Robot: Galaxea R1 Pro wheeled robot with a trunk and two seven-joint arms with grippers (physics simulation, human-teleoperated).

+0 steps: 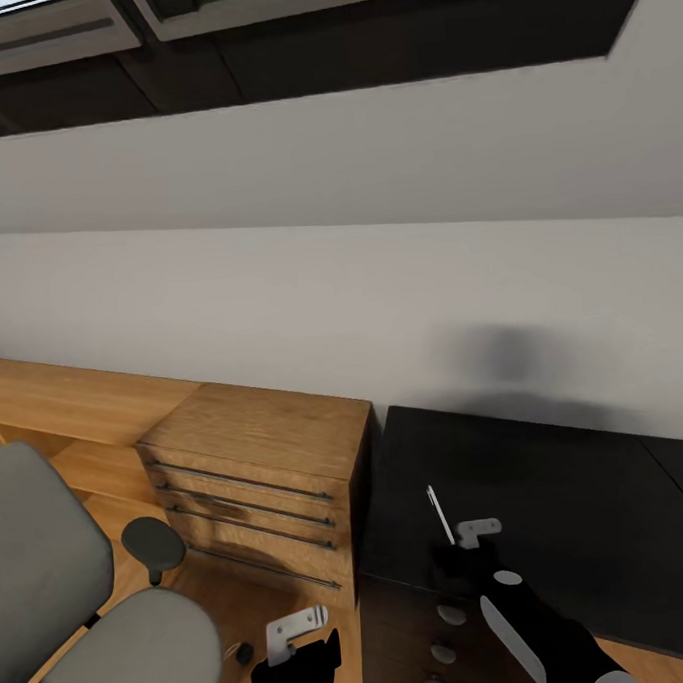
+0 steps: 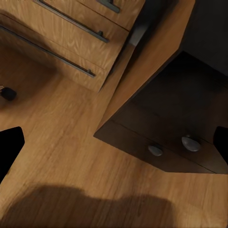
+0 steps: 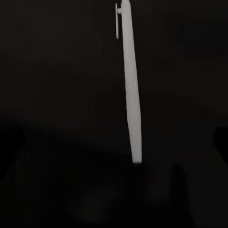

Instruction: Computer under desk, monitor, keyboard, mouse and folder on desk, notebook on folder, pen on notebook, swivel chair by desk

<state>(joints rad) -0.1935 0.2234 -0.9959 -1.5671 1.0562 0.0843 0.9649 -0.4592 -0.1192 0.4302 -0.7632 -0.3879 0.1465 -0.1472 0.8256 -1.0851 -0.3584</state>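
Lying on the black desk [image 1: 550, 491] in the lower right of the head view, the pen [image 1: 440, 515] is a thin white stick angled up and slightly left, just above the right gripper [image 1: 463, 550]. In the right wrist view the pen [image 3: 131, 90] runs long and pale against the dark desk top [image 3: 57, 95], its clip end toward the top of the frame. The pen's lower end meets the gripper in the head view, but the jaws are apart and not clamped on it.

Below the gripper, round silver knobs [image 1: 451, 614] mark the front of the desk's black drawer unit [image 1: 397, 629]; two of these knobs [image 2: 191, 143] also show in the left wrist view at lower right. Left of the desk stands a light-wood chest [image 1: 258, 476] with long bar handles, its drawers [image 2: 71, 38] seen again in the left wrist view's upper left.

The left gripper [image 1: 296, 649] hangs at the bottom centre of the head view over the wooden floor [image 2: 61, 156], its jaws apart and holding nothing. The grey swivel chair [image 1: 54, 597] fills the lower left corner, its black armrest [image 1: 152, 544] toward the chest.
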